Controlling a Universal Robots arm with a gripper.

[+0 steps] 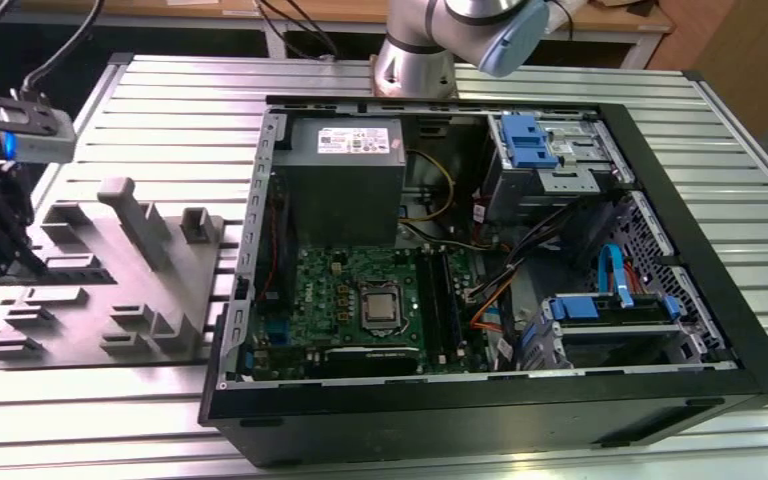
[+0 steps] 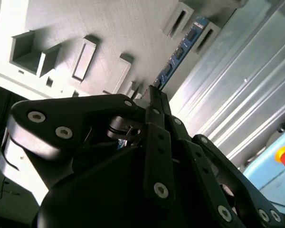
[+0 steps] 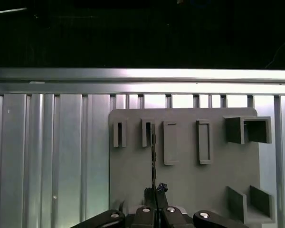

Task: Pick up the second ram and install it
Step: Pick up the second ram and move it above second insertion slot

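Note:
The second ram (image 2: 183,50) is a thin dark blue stick with small chips. It runs from my fingertips to the slotted blocks at the edge of the grey holder plate (image 2: 109,33). In the first wrist view the ram (image 3: 153,161) shows edge-on as a dark line over the holder plate (image 3: 185,180). My gripper (image 2: 154,95) (image 3: 155,192) is shut on the stick's near end. In the exterior view the gripper (image 1: 24,262) hangs over the holder plate (image 1: 104,290) at that view's left. I cannot tell whether the stick is clear of its slot.
An open black computer case (image 1: 704,330) lies on the ribbed metal table (image 1: 171,110) to the exterior view's right of the holder. Inside it are a green motherboard (image 1: 324,295), black memory slots (image 1: 446,300), a grey power supply (image 1: 344,150) and blue drive brackets (image 1: 524,140).

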